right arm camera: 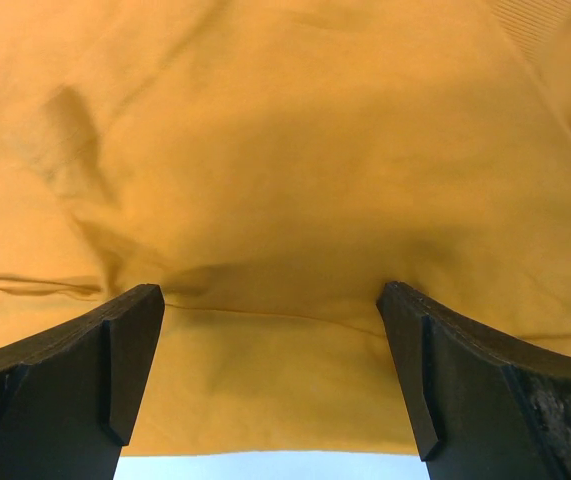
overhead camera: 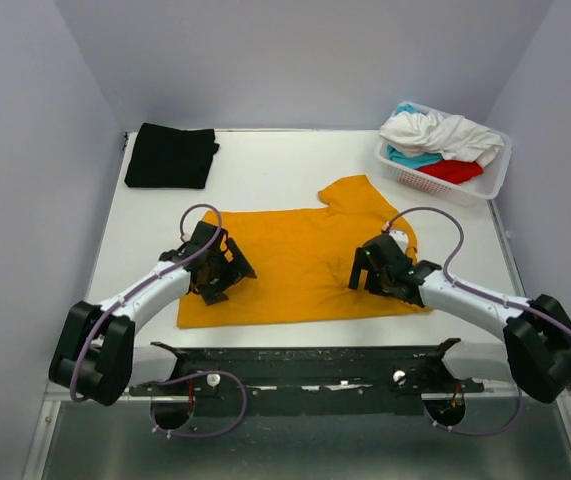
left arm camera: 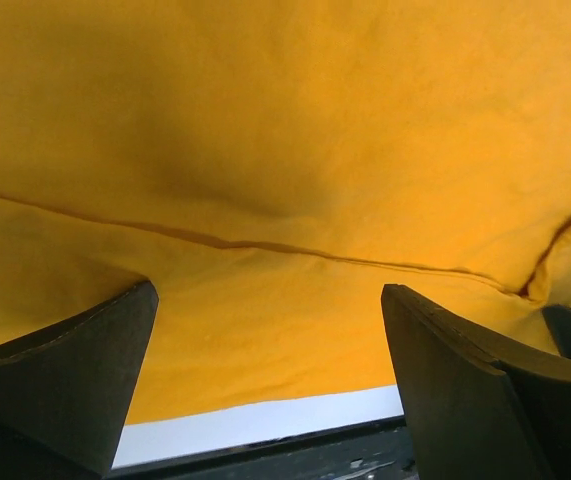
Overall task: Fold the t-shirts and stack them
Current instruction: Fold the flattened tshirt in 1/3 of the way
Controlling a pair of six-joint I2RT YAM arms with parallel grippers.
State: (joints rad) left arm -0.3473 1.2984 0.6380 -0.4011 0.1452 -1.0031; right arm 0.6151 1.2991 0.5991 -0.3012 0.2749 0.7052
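A mustard-orange t-shirt (overhead camera: 300,260) lies spread on the white table, one sleeve pointing to the back right. A folded black t-shirt (overhead camera: 171,155) lies at the back left. My left gripper (overhead camera: 223,272) is open over the orange shirt's left side; in the left wrist view (left arm camera: 268,300) its fingers (left arm camera: 65,375) straddle orange cloth (left arm camera: 285,150) with a fold line. My right gripper (overhead camera: 367,272) is open over the shirt's right side; the right wrist view (right arm camera: 270,300) shows its fingers (right arm camera: 470,370) wide apart over orange cloth (right arm camera: 285,130). White, teal and red shirts (overhead camera: 435,140) are heaped in the basket.
A white plastic lattice basket (overhead camera: 493,178) stands at the back right corner. Grey walls close in the table on three sides. A black rail (overhead camera: 295,370) with the arm bases runs along the near edge.
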